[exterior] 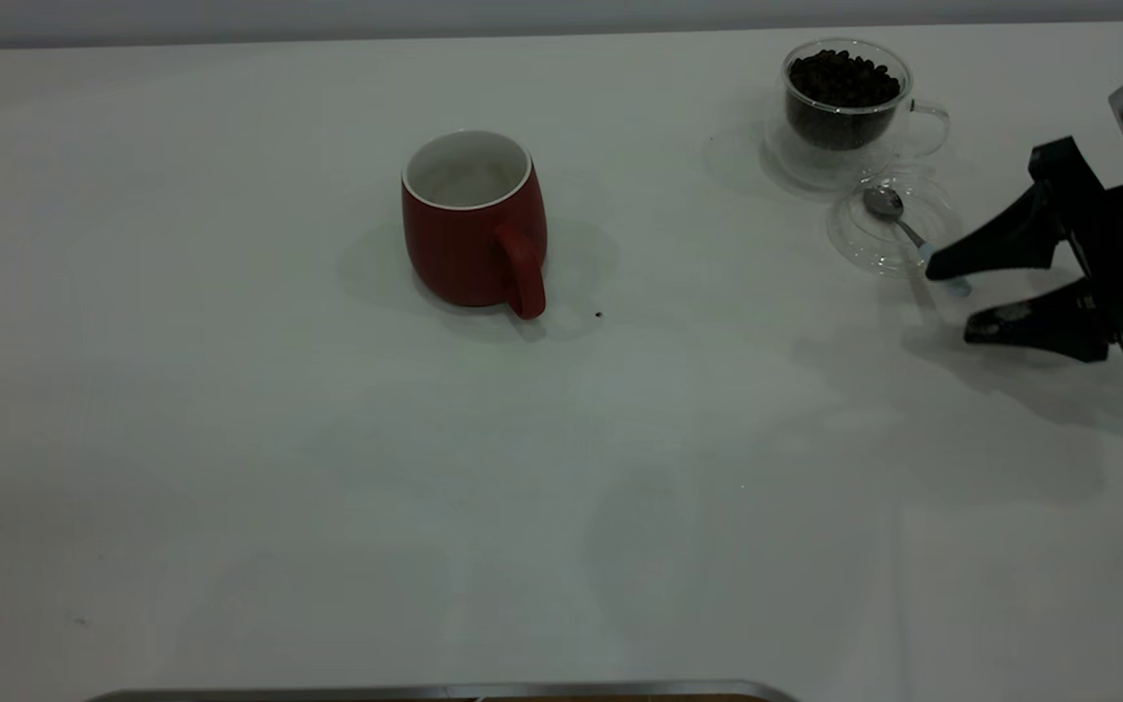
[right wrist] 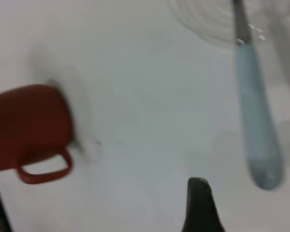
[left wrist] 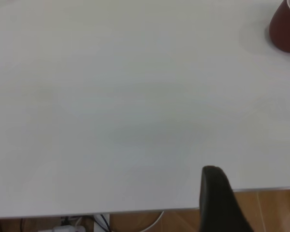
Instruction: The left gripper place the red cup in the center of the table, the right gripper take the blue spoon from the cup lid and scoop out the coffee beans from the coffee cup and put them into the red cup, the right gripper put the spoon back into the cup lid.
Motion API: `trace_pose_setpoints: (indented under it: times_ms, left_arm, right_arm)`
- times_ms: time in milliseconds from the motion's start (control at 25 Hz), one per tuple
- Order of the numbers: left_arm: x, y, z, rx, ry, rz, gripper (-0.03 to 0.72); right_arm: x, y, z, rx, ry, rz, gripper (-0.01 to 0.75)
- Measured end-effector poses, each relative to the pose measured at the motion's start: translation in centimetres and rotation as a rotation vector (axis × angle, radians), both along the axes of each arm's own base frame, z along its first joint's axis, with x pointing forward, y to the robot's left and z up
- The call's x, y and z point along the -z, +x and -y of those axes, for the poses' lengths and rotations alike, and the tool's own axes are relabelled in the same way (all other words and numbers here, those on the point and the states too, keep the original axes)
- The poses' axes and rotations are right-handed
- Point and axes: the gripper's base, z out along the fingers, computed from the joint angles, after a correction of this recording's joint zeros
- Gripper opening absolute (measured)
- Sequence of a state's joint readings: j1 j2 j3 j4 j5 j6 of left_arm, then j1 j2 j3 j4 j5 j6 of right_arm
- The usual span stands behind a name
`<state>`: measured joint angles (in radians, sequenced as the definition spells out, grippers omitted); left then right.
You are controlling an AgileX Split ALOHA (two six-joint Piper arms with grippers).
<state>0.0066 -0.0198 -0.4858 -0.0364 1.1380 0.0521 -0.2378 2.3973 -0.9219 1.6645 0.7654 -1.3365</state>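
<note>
White and plain, the large table [exterior: 230, 439] carries everything here. Toward its middle stands the rounded dark-red ceramic cup [exterior: 475, 224], upright, white inside with a white rim, its red loop handle turned toward the camera. A tiny dark speck [exterior: 599, 315] lies on the table just beside that handle.

Far off to the right, near the back edge, stands the clear double-walled glass coffee cup [exterior: 847, 97], its clear handle pointing right and a heap of dark coffee beans [exterior: 843, 78] filling it. Just in front of it lies the small round clear glass cup lid [exterior: 888, 229], flat on the table. The small spoon with the shiny metal bowl and pale blue handle [exterior: 898, 224] rests in it, bowl on the lid and handle reaching out over the lid's rim.

At the right edge, the black right hand [exterior: 956, 302] hovers low at the end of that blue handle, its two wedge-shaped fingers spread apart, the upper one crossing in front of the handle.

The left hand [left wrist: 222, 203] is parked at the table's near edge, well away from the red cup; its fingers are partly open.
</note>
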Motion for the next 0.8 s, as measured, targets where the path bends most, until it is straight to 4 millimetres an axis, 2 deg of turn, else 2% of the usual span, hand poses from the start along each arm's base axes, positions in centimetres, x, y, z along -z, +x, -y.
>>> trace_pose_setpoints:
  times_ms: [160,320,440,480,560,600,720,800]
  left_arm:
    - [0.0,0.0,0.0,0.000,0.000,0.000,0.451]
    - [0.0,0.0,0.0,-0.001,-0.001,0.000,0.451]
    - [0.0,0.0,0.0,-0.001,-0.001,0.000,0.451]
    - [0.0,0.0,0.0,-0.001,-0.001,0.000,0.451]
    - [0.0,0.0,0.0,-0.001,-0.001,0.000,0.451]
    - [0.0,0.0,0.0,-0.001,-0.001,0.000,0.451]
    - [0.0,0.0,0.0,-0.001,-0.001,0.000,0.451]
    - [0.0,0.0,0.0,-0.001,-0.001,0.000,0.451]
  right_arm:
    - [-1.8,0.2,0.6,-0.044,-0.096,-0.007,0.553]
    - [-6.7,0.7,1.1,-0.105,-0.173,0.043,0.553]
    - [-11.7,0.7,1.4,-0.145,-0.247,0.119,0.553]
    - [-14.2,0.6,1.4,-0.157,-0.282,0.171,0.553]
    - [-17.9,-0.1,1.4,-0.179,-0.337,0.247,0.553]
    - [-20.7,-0.8,1.3,-0.193,-0.374,0.311,0.553]
    - [-26.6,-3.5,0.6,-0.228,-0.439,0.455,0.553]
    - [-30.6,-6.0,0.0,-0.249,-0.499,0.570,0.553]
